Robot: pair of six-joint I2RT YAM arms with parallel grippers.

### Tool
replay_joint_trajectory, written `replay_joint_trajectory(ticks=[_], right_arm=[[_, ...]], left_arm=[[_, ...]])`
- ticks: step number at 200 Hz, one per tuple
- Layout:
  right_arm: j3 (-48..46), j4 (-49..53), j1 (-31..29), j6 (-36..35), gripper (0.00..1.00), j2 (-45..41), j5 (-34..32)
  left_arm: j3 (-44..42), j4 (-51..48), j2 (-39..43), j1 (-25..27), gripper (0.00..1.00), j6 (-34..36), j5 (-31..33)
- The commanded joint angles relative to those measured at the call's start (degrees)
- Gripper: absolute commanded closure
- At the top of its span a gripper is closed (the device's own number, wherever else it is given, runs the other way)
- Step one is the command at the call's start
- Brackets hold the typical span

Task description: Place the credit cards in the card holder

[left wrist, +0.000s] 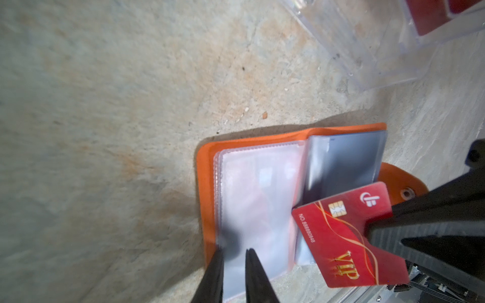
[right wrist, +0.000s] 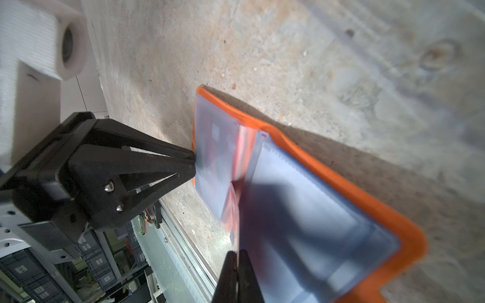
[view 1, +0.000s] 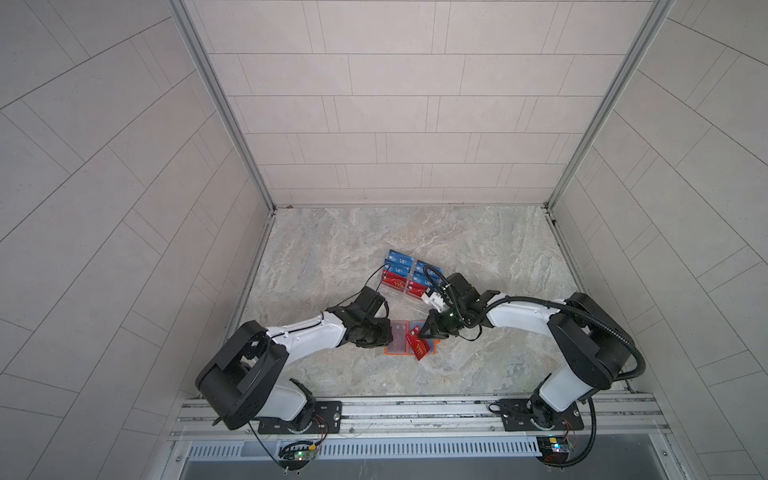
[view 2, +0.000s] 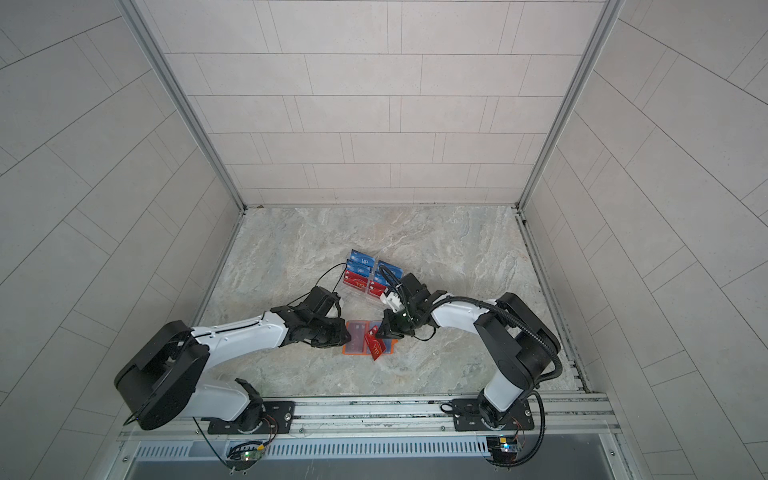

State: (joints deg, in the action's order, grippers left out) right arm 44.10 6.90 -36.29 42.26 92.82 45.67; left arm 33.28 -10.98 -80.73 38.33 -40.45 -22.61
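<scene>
Red card (left wrist: 341, 236), long axis diagonal, in right jaws; left jaws slightly open at holder's left edge.

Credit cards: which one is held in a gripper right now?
The red VIP card, pinched by the right gripper over the open card holder; those in the clear racks are free.

The red card (left wrist: 349, 236) said "VIP" in gold letters. It also had a small number starting with "NO". The blue cards (view 1: 401, 261) said "VIP" in white.
</scene>
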Motion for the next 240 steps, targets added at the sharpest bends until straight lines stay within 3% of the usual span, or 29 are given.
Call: replay_joint_trajectory(ticks=[1,240], right_arm=[[-0.08,1.54,-0.31,-0.07,1.00,-1.58,-2.02],[0.95,-6.62,-0.67,3.92,1.00,3.65,-5.05]], left_arm=[[-0.53,-1.01,-0.44,0.06,0.79,0.73,0.64],[-0.90,-0.71,0.40,0.08,0.78,0.40,0.38]])
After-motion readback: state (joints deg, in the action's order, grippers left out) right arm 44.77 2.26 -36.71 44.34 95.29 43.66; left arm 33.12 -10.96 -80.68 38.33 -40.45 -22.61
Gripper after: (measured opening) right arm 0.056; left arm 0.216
